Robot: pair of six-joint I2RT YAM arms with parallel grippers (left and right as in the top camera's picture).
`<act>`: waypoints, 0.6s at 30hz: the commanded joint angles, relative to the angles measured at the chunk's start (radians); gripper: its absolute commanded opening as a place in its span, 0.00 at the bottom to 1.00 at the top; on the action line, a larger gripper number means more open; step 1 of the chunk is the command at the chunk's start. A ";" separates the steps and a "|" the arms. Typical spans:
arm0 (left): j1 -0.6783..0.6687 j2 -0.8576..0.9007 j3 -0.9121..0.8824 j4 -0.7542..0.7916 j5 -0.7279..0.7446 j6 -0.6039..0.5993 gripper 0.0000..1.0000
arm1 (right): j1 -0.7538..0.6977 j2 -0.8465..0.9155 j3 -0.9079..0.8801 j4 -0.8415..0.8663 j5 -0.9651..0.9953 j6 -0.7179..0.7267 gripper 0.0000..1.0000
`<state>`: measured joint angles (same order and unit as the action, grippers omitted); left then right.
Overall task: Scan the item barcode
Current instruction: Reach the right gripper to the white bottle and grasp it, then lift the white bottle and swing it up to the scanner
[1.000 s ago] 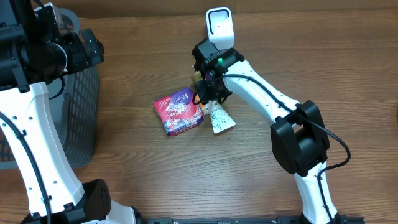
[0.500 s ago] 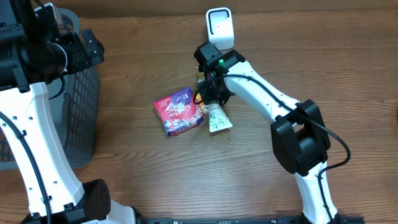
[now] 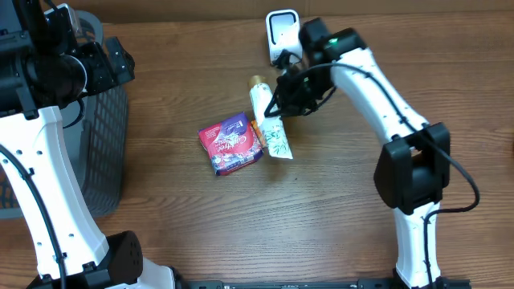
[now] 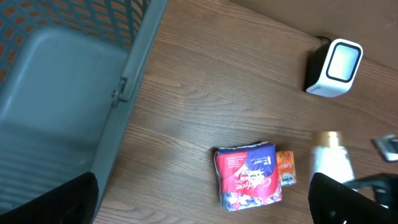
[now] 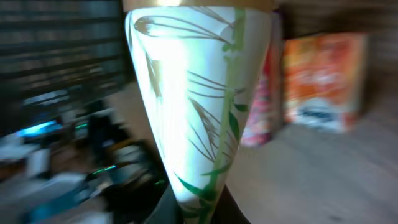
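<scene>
With my right gripper (image 5: 193,210) I am pinching the white tube (image 5: 193,93) by its middle; it is lying crosswise to the jaws.

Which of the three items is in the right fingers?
The white leaf-print tube with the gold cap, pinched at its middle; the red-purple packet and small orange box lie untouched beside it.

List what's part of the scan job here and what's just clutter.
Job: bamboo-print tube, held by right gripper; white scanner.
Lying about: red-purple packet; small orange box; grey basket.
</scene>
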<state>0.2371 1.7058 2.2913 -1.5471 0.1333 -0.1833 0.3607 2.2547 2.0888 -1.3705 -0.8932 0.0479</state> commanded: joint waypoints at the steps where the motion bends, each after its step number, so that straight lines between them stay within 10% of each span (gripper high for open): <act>1: -0.002 -0.004 0.013 0.003 -0.007 0.004 1.00 | -0.025 -0.011 0.031 -0.026 -0.357 -0.105 0.04; 10: -0.002 -0.004 0.013 0.003 -0.007 0.004 1.00 | -0.014 -0.011 0.031 -0.324 -0.583 -0.412 0.04; 18: -0.002 -0.004 0.013 0.003 -0.007 0.004 1.00 | 0.076 -0.011 0.026 -0.324 -0.677 -0.397 0.04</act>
<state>0.2371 1.7058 2.2913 -1.5471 0.1333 -0.1833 0.3927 2.2547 2.0899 -1.6932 -1.4174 -0.3210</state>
